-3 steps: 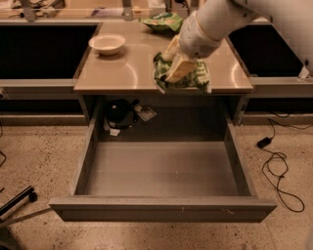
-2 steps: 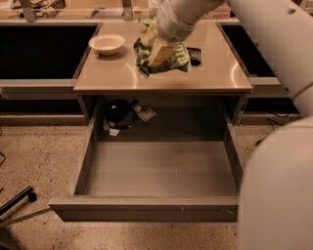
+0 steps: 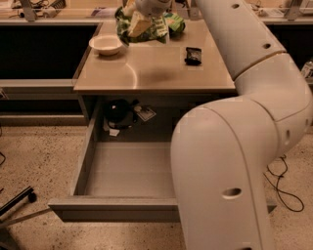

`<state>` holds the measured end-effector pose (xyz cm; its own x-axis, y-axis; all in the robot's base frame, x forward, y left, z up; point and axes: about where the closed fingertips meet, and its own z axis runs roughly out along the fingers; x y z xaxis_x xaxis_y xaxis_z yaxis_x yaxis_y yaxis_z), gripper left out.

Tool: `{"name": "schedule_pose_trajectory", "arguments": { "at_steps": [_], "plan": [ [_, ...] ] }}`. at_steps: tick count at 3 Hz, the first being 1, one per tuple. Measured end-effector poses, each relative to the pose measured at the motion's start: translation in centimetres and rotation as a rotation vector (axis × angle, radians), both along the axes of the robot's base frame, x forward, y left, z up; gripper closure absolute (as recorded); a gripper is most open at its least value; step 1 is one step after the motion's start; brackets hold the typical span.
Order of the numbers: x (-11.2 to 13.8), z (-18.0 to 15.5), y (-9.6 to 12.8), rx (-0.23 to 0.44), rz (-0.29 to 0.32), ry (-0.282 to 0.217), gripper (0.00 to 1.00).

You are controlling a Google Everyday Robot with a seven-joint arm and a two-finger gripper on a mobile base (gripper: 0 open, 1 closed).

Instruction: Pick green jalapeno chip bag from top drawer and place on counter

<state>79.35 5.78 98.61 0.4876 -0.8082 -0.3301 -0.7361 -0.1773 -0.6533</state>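
My gripper is at the top of the camera view, above the back of the counter. It is shut on the green jalapeno chip bag, which hangs crumpled well above the beige top, right of a white bowl. The top drawer is pulled fully open below the counter. The part of its grey floor that shows is bare. My large white arm covers the drawer's right half.
A white bowl sits at the counter's back left. A second, rounder green bag lies behind the held one. A small black packet lies at the right. A black object and a small packet sit behind the drawer. Cables lie on the floor at the right.
My gripper has carried the bag from over the counter's front edge back and to the left, toward the bowl. My arm now fills the right side of the view.
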Motion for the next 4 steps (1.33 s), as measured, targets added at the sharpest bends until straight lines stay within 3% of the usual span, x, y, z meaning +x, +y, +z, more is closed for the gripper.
{"name": "schedule_pose_trajectory", "arguments": {
  "at_steps": [1,2,3,4],
  "plan": [
    [3.5,3.0,-2.0,0.051,-0.175,-0.044,1.0],
    [4.3,1.5,-5.1,0.074,-0.346,0.057,1.0],
    [2.9,-2.3,-6.8,0.091,-0.415,0.229,1.0],
    [0.9,-5.4,-7.1,0.061,-0.393,0.357,1.0]
  ]
}}
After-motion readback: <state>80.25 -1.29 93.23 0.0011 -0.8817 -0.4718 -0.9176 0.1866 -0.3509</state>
